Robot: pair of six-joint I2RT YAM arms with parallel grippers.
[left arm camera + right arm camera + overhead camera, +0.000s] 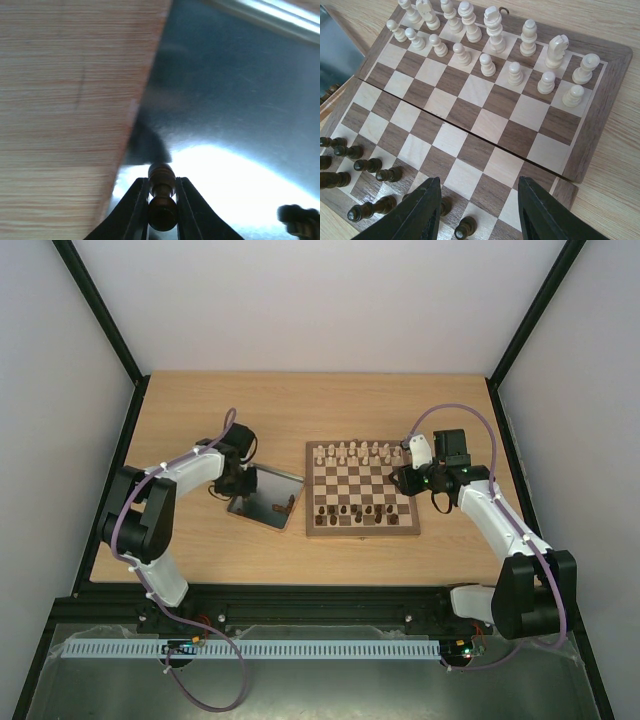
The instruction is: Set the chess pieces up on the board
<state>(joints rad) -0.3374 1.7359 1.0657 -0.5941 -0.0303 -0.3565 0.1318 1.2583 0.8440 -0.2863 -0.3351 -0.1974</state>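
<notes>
My left gripper (161, 182) is shut on a small dark brown pawn (161, 197), just above the shiny metal tray (240, 90). In the top view that gripper (237, 484) is over the tray's left part. Another dark piece (300, 220) lies in the tray. The board (362, 487) carries dark chess pieces (350, 512) along its near rows. My right gripper (478, 180) hangs open and empty over the board's right edge, about midway along, with dark pieces (367, 165) to its left.
Cream pieces (490, 55) fill the board's two far rows (360, 452). The metal tray (262, 502) sits on the wooden table (200, 420) left of the board, with a dark piece (288, 505) near its right edge. Black frame posts stand at the table's sides.
</notes>
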